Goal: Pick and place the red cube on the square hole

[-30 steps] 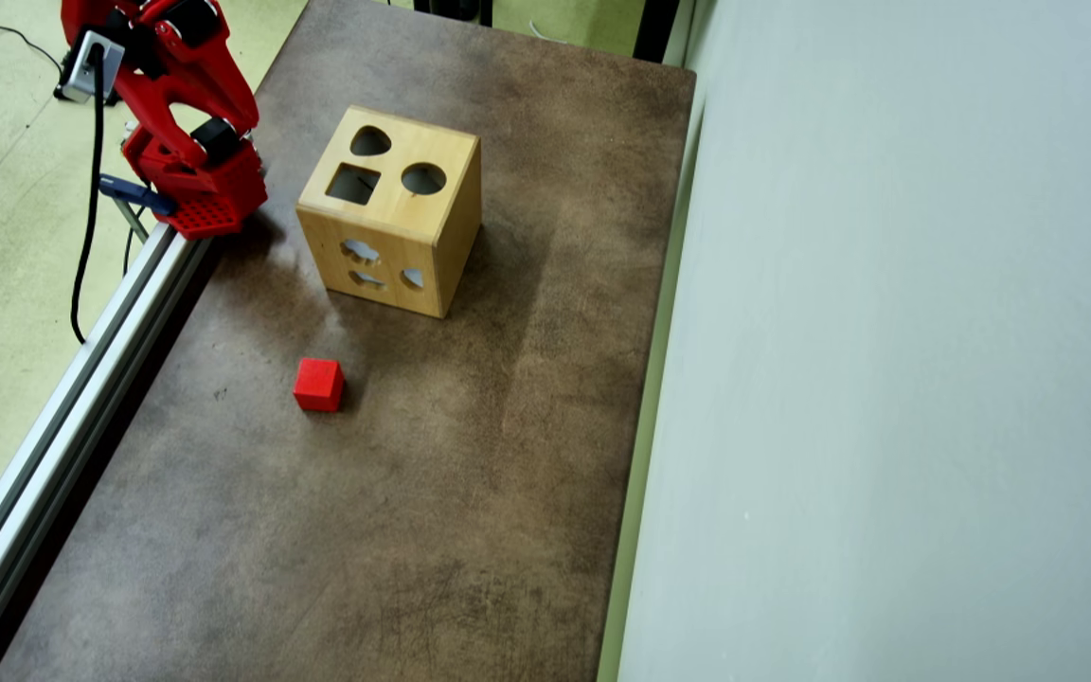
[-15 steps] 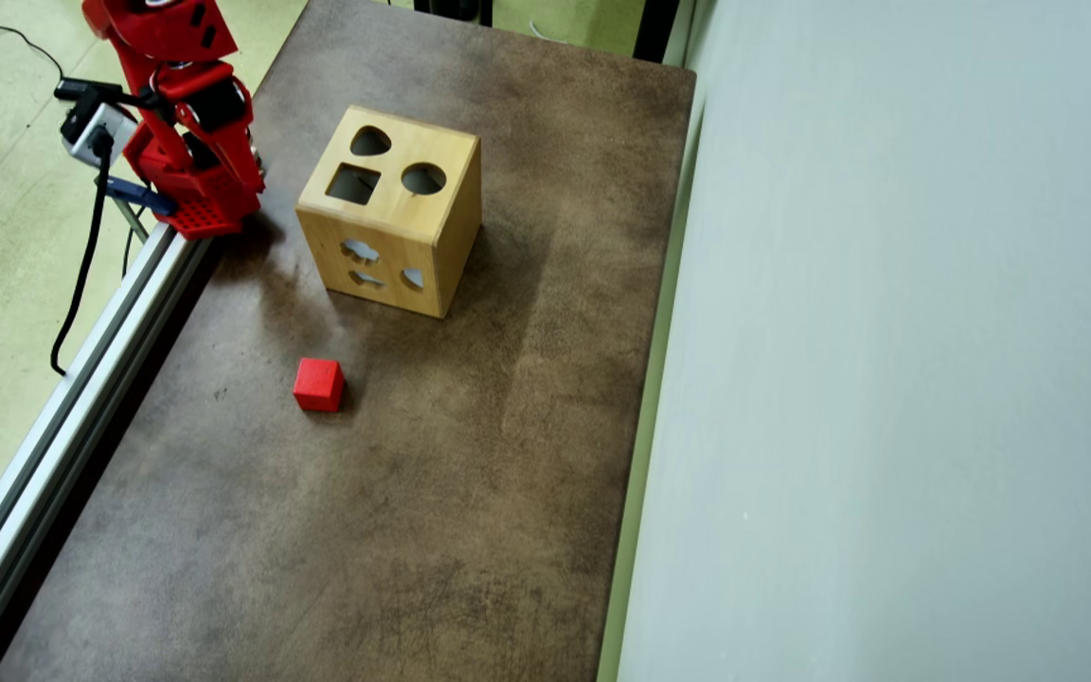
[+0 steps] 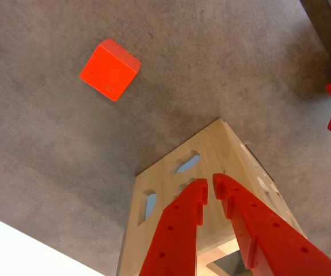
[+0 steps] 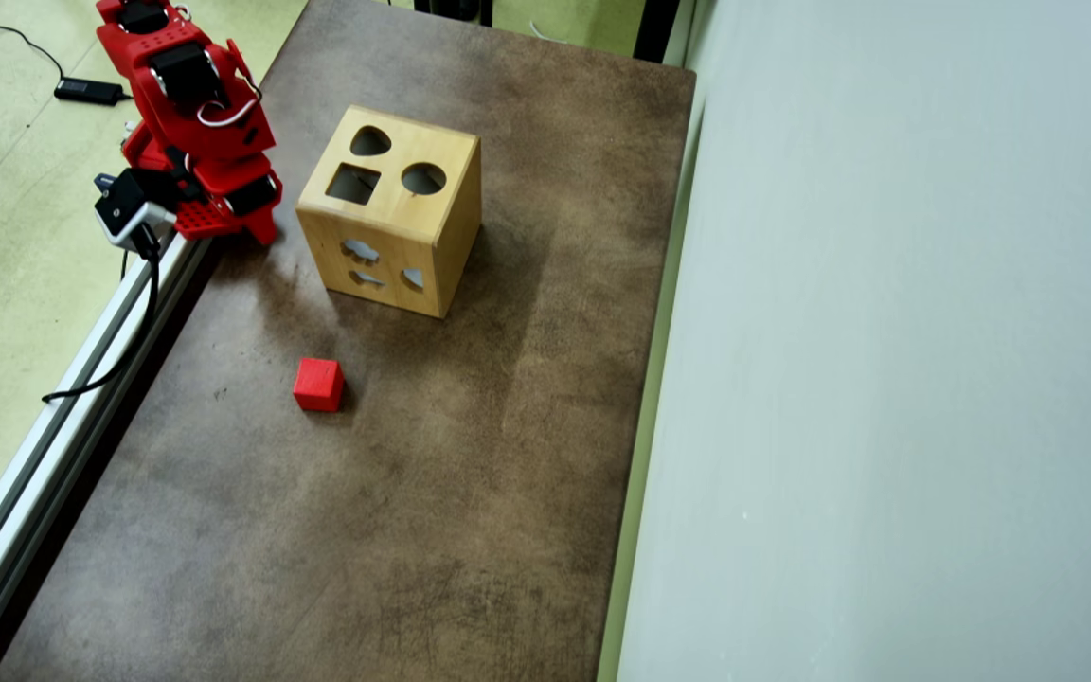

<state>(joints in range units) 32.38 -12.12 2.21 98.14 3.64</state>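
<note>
Red cube (image 4: 318, 384) clear around — box (image 4: 392, 210) apart.

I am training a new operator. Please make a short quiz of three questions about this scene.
1. True or false: the red cube lies inside the wooden shape-sorter box.
2. Which cut-out on the box top is nearest the arm in the overhead view? A round, B square hole, C heart-like.
3. What does the gripper hold?

Key: 1 false, it lies on the table. 2 B. 3 Nothing; its fingertips are nearly together.

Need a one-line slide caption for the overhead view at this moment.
Red cube lies alone on the brown table, apart from the wooden box with its empty square hole.
</note>
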